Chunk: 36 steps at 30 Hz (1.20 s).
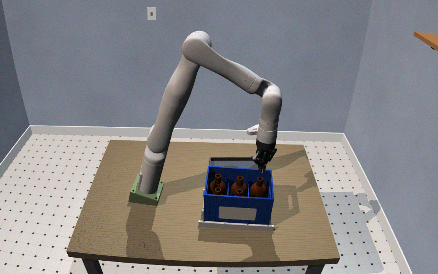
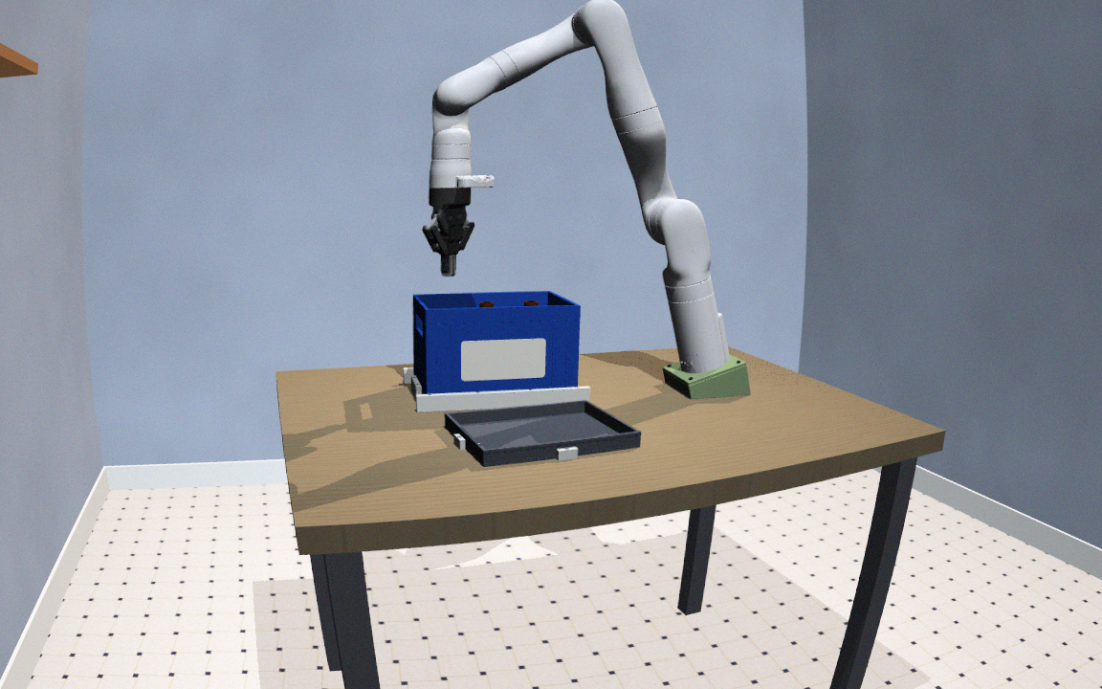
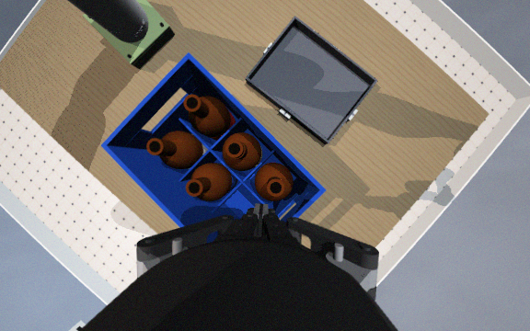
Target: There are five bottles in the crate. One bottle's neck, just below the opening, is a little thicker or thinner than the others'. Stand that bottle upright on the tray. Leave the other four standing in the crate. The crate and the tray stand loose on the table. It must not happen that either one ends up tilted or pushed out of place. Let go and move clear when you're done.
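Observation:
My gripper (image 1: 262, 170) (image 2: 448, 273) (image 3: 261, 212) is shut with nothing between its fingertips, above the crate (image 1: 210, 209) (image 2: 495, 323) (image 3: 129, 161) at the end away from the robot base. Five brown bottles stand in the crate's compartments. The middle bottle (image 1: 238, 187) (image 3: 247, 156) of the tray-side row shows a thicker-looking ring just below its opening. Beside it in that row are an end bottle (image 1: 257, 189) (image 3: 271, 175) and a base-side bottle (image 3: 212, 117). The other row holds two bottles, one (image 3: 184, 149) nearer the base and one (image 3: 214, 179) in the middle. The tray (image 2: 520, 454) (image 3: 302, 106) is empty.
White strips (image 1: 235, 225) (image 2: 503, 399) stand along the crate's foot. Small white blocks (image 2: 566, 453) touch the tray's outside. The arm's green base (image 1: 145, 198) (image 2: 722, 381) stands on the table beyond one crate end. The sixth compartment, near the gripper in the wrist view, holds no bottle.

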Available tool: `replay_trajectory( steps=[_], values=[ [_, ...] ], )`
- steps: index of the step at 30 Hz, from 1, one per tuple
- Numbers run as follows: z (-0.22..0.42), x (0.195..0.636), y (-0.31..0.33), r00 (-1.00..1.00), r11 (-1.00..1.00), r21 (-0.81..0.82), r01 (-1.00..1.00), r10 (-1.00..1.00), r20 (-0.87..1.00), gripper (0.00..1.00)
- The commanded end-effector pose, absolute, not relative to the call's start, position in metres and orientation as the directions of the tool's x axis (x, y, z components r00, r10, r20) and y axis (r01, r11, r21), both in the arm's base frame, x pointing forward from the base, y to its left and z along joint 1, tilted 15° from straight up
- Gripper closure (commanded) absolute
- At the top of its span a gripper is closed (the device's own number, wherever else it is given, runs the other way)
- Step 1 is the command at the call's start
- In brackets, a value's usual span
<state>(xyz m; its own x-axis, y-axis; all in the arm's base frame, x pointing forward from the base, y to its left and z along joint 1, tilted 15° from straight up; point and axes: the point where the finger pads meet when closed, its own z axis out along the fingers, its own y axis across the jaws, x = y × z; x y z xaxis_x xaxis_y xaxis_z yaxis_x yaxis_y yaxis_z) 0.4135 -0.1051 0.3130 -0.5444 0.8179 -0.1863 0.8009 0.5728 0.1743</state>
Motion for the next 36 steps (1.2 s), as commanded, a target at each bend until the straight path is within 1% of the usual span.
replay_trajectory(
  steps=[1,5,6,36],
  values=[
    [0.3158,0.4164,-0.0824,-0.568,0.598,0.179,0.782,0.800,-0.192,1.00],
    [0.3158,0.4164,-0.0811,-0.568,0.598,0.179,0.782,0.800,-0.192,1.00],
    [0.3158,0.4164,-0.0811,-0.568,0.598,0.179,0.782,0.800,-0.192,0.36],
    [0.3158,0.4164,-0.0811,-0.568,0.598,0.179,0.782,0.800,-0.192,0.36]
  ],
)
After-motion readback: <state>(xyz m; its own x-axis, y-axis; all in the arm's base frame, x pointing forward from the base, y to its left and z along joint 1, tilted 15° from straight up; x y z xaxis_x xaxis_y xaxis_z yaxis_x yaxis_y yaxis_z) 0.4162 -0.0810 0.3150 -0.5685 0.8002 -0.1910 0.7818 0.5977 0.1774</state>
